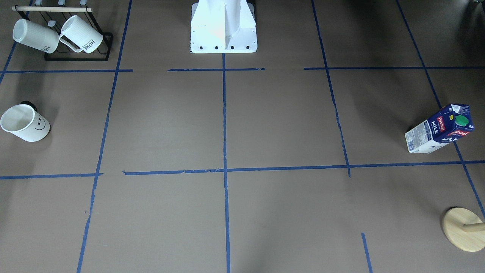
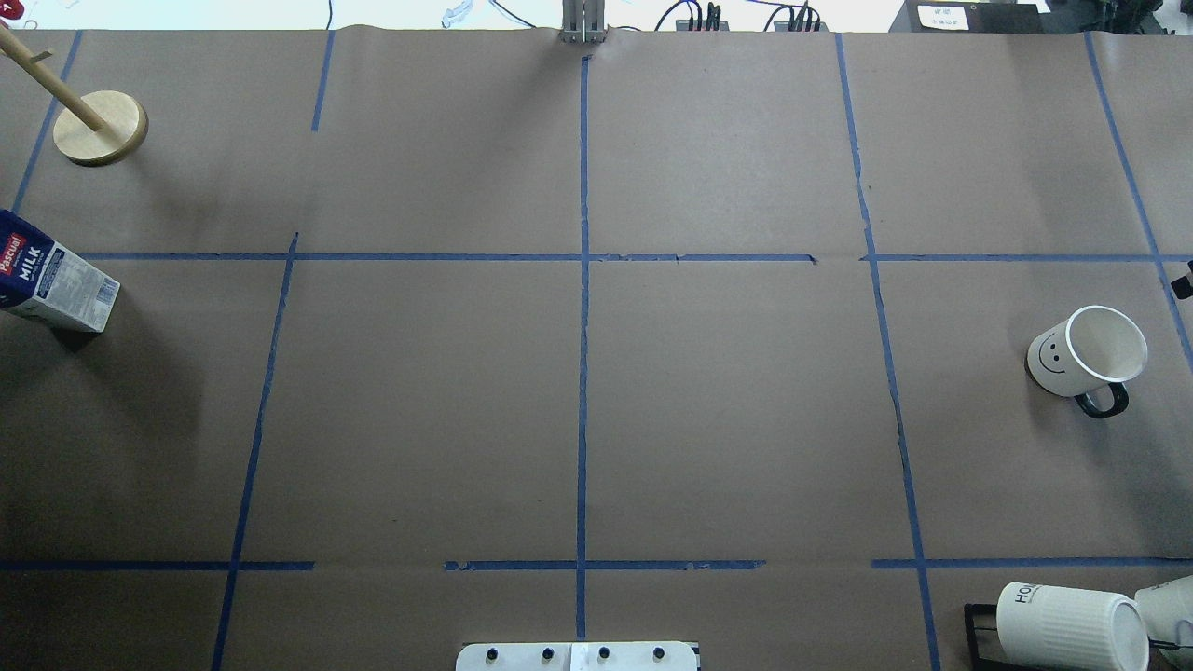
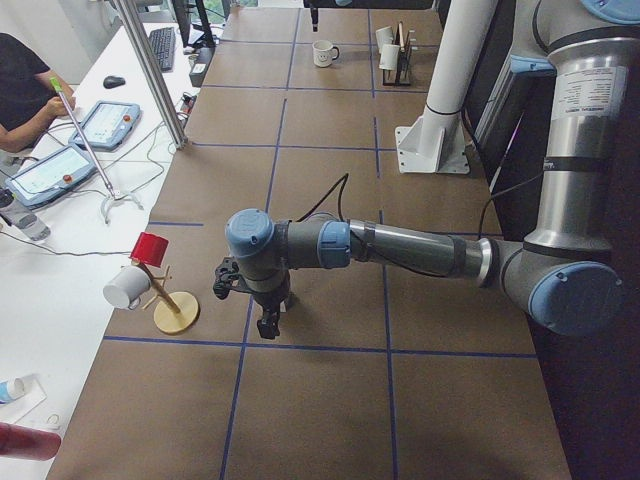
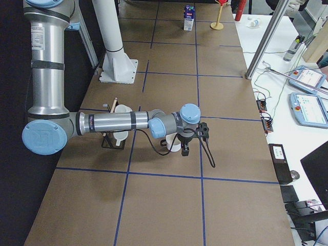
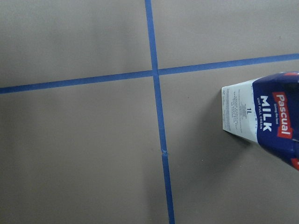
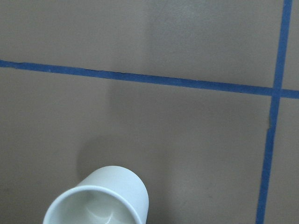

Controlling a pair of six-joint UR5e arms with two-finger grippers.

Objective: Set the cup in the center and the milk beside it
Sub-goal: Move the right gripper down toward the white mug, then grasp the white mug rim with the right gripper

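Note:
The cup (image 1: 26, 123), a white mug with a smiley face and black handle, stands upright at the table's edge on my right side, seen in the overhead view (image 2: 1086, 354) and as a rim in the right wrist view (image 6: 98, 200). The milk (image 1: 439, 129) stands upright at the opposite edge (image 2: 51, 280), and in the left wrist view (image 5: 266, 119). The center (image 2: 584, 257) is a bare tape crossing. My left gripper (image 3: 268, 325) hangs above the milk's area; my right gripper (image 4: 184, 150) hangs by the cup. I cannot tell whether either is open.
A black rack (image 1: 75, 38) with ribbed HOME mugs stands near the cup's side by the robot. A wooden peg stand (image 2: 101, 126) stands beyond the milk, with small cups hung on it (image 3: 150, 250). The white robot base (image 1: 223, 30) is at the near middle edge.

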